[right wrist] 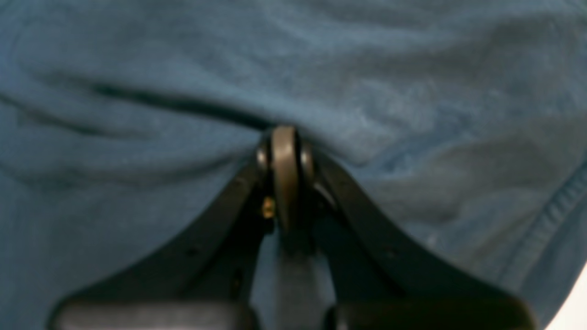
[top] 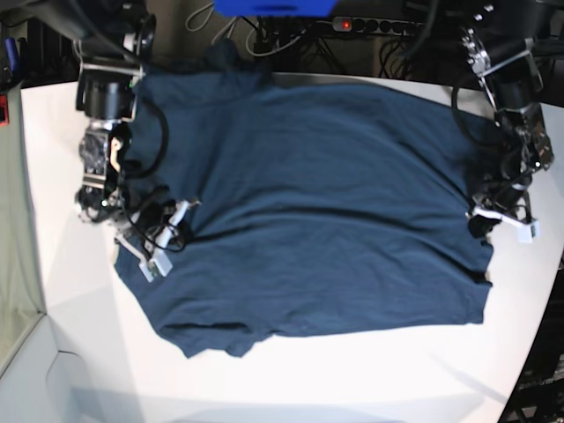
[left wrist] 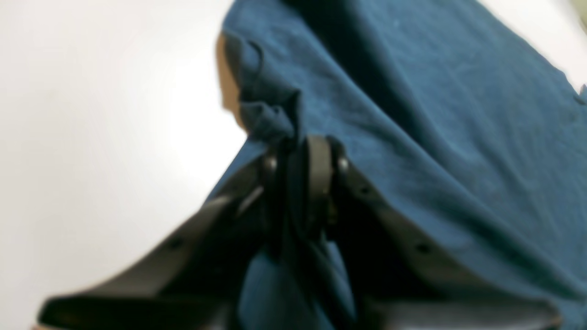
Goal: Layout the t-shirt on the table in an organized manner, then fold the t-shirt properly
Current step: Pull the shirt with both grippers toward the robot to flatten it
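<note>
The dark navy t-shirt point(top: 317, 203) lies spread over the white table point(top: 352, 370), with wrinkles across its middle. At the shirt's right edge in the base view, my left gripper point(top: 480, 220) is shut on a bunched bit of cloth. The left wrist view shows that gripper point(left wrist: 302, 149) with blue t-shirt fabric point(left wrist: 435, 114) pinched between its closed fingers. My right gripper point(top: 176, 222) sits at the shirt's left edge. In the right wrist view it point(right wrist: 284, 137) is shut, and a fold of the t-shirt point(right wrist: 183, 68) puckers into its tips.
A grey-green panel point(top: 13, 264) runs along the table's left side. Cables and a power strip point(top: 352, 25) lie behind the table's far edge, beside a blue object point(top: 273, 7). The table edge curves near the right arm point(top: 515, 97).
</note>
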